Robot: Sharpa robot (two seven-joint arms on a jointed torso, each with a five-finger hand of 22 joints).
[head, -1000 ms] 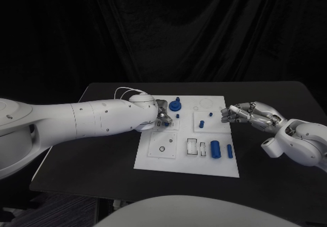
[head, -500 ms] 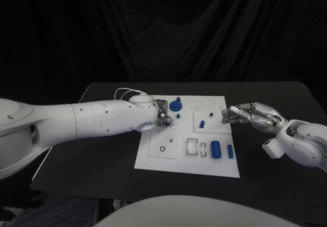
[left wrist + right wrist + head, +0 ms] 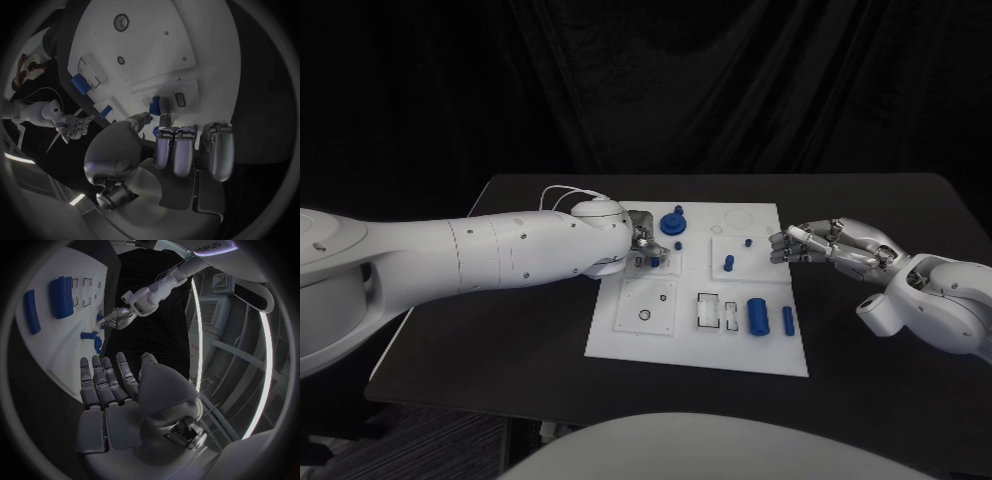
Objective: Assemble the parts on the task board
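The white task board (image 3: pixel 625 335) lies mid-table. My left hand (image 3: pixel 643 246) hangs over its far left part, thumb and a fingertip (image 3: pixel 164 118) closed around a small blue peg (image 3: pixel 155 104) (image 3: pixel 655 262) standing at the board beside a small slot. A blue knob (image 3: pixel 674 222) stands just beyond that hand. My right hand (image 3: pixel 826 243) hovers beside the board's right edge, fingers (image 3: pixel 103 380) spread and nothing in them. A thick blue cylinder (image 3: pixel 756 314) (image 3: pixel 61 290) and a slim blue bar (image 3: pixel 788 320) (image 3: pixel 30 304) lie on the board's near right part.
More small blue pegs (image 3: pixel 728 263) (image 3: pixel 747 241) stand on the board's right half. White blocks (image 3: pixel 708 310) sit next to the cylinder, and a dark ring (image 3: pixel 642 316) marks the near left panel. Black table (image 3: pixel 488 340) surrounds the board.
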